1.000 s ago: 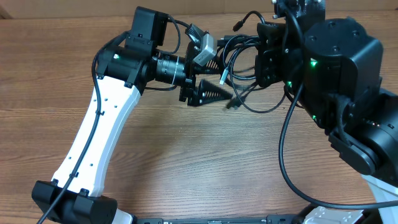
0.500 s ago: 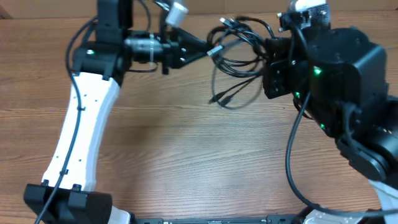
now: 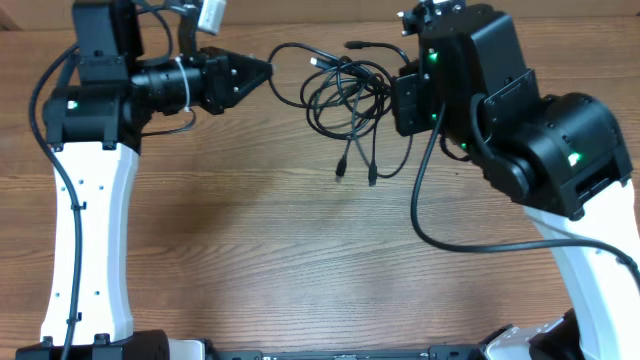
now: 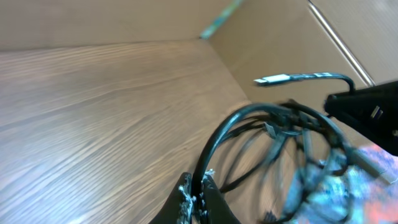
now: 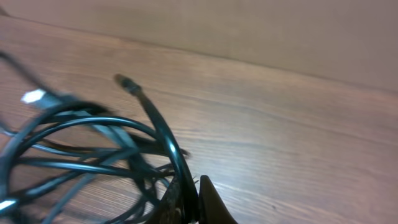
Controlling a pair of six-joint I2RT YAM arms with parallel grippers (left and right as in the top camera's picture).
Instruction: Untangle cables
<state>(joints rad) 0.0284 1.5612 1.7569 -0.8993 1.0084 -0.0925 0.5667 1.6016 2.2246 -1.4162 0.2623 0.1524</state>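
1. Black fingers of the left gripper (image 4: 196, 191) are pinched together on one strand of the thin black cables (image 3: 345, 95), at the bottom edge of the left wrist view.
2. The right gripper (image 5: 188, 198) is likewise clamped on a cable near its free end, which curves up and left from between its fingers.
3. The cables form a tangled bundle of overlapping loops between the two grippers, far in the scene and about midway left to right.
4. Two small plug tips (image 3: 341, 175) trail from the bundle's near side, and a silver-tipped plug (image 4: 273, 79) juts out separately.
5. Whether the loops touch the brown wood-grain table (image 3: 250, 250) cannot be told.
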